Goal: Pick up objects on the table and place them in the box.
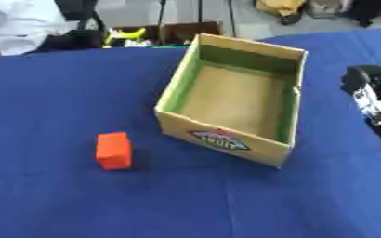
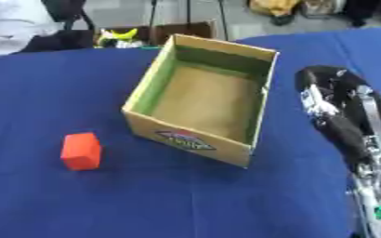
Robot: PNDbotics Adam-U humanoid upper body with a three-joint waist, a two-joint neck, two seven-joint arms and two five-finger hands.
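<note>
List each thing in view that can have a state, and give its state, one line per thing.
cardboard box: upright, open at the top, nothing inside.
orange block: on the blue tablecloth, left of the box, apart from it, untouched.
right hand: right of the box, holding nothing; fingers unclear.

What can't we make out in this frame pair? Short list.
- Right hand: blurred, cut by the right edge in the left eye view; whether its fingers are open or curled can't be told.
- Left hand: in neither view.
- Box label: lettering blurred, unreadable.
- Box interior: strip of floor behind the near wall hidden in both views.
- Orange block: far and under faces hidden.
</note>
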